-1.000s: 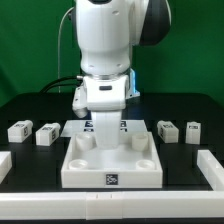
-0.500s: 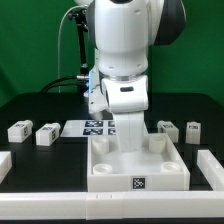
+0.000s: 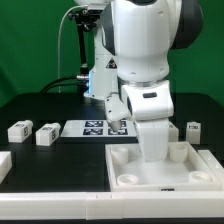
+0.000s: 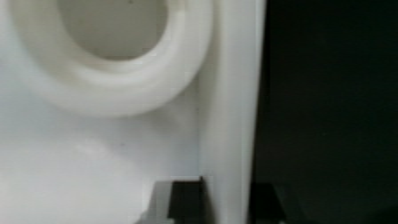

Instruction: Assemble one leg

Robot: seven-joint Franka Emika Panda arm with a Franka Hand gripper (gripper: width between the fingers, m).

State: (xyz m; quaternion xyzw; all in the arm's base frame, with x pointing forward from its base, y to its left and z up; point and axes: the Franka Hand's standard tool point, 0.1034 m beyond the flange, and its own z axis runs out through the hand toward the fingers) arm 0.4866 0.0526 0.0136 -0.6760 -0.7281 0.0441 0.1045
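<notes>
The large white tabletop (image 3: 130, 170) with corner sockets lies at the front on the exterior view's right. My gripper (image 3: 153, 150) reaches down into it, shut on its rear wall. In the wrist view my two dark fingers (image 4: 178, 205) straddle the white wall (image 4: 228, 100), with my gripper (image 4: 228, 203) astride it, next to a round socket (image 4: 107, 50). Two legs (image 3: 18, 130) (image 3: 46, 134), small white blocks with tags, lie on the exterior view's left. Another leg (image 3: 193, 131) lies on the right, beside the arm.
The marker board (image 3: 92, 127) lies flat behind the tabletop at the middle. A long white bar (image 3: 4, 160) lies at the front on the exterior view's left. The black table ends at a green backdrop.
My gripper has dragged the tabletop across the table toward the exterior view's right. The marker board, covered before, now shows. The legs on the left have not moved.
</notes>
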